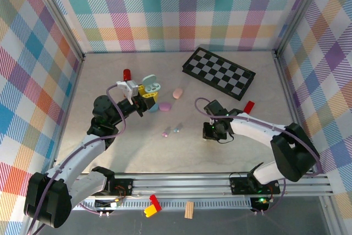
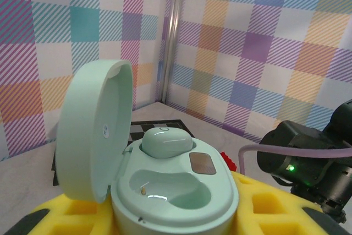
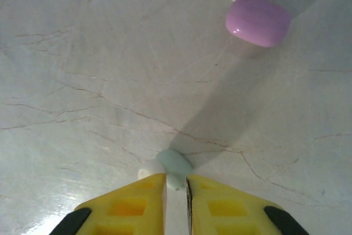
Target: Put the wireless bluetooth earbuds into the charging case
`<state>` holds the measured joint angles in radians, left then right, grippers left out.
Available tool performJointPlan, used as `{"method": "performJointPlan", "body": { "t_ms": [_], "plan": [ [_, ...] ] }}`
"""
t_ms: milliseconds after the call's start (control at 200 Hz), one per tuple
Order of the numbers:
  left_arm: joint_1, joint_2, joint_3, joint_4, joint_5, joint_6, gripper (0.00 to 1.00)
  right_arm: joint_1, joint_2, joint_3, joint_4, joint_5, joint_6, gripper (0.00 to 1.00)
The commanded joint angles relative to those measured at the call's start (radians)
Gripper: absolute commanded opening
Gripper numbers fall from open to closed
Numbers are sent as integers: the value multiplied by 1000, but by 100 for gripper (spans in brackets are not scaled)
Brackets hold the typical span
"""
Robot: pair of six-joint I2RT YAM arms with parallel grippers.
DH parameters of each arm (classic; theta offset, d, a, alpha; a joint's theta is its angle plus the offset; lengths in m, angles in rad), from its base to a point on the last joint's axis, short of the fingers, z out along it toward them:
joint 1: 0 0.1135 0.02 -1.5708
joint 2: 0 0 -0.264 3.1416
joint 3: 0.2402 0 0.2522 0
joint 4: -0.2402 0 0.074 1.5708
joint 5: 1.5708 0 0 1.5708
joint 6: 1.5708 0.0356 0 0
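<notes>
My left gripper (image 1: 144, 96) is shut on the mint charging case (image 2: 176, 191) and holds it up off the table, its yellow pads (image 2: 275, 205) on either side. The lid (image 2: 93, 130) stands open. One mint earbud (image 2: 166, 141) sits in the far socket, and the near socket is empty. My right gripper (image 3: 176, 182), low over the table, is closing, still empty, near a second mint earbud (image 3: 175, 168), which lies just past the fingertips. A purple earbud (image 3: 257, 17) lies further ahead. In the top view this purple earbud (image 1: 165, 134) and a pale blue one (image 1: 177, 129) lie left of the right gripper (image 1: 210, 131).
A pink case (image 1: 177, 93) and a purple case (image 1: 164, 107) lie near the left gripper. A folded checkerboard (image 1: 219, 72) sits at the back right. Small red pieces stand at the back left (image 1: 127, 74) and by the right arm (image 1: 248, 107). Checked walls enclose the table.
</notes>
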<state>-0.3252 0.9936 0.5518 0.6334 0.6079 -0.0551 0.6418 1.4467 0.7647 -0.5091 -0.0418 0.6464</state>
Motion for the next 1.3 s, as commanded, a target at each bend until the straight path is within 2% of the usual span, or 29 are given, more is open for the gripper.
{"method": "performJointPlan", "body": {
  "t_ms": [0,450,570,1005,1295],
  "plan": [
    [9,-12,-8,28,0,9,33,2,21,-7,28,-31,19,15],
    [9,-16,-21,38,0,5,33,45,72,3,40,-44,59,14],
    [9,-20,-29,46,0,3,33,63,77,10,24,-31,71,21],
    [9,-27,-43,58,-1,0,33,102,95,28,0,0,89,38],
    [10,-24,-44,61,-3,0,33,107,41,22,22,-2,86,40]
  ]
}}
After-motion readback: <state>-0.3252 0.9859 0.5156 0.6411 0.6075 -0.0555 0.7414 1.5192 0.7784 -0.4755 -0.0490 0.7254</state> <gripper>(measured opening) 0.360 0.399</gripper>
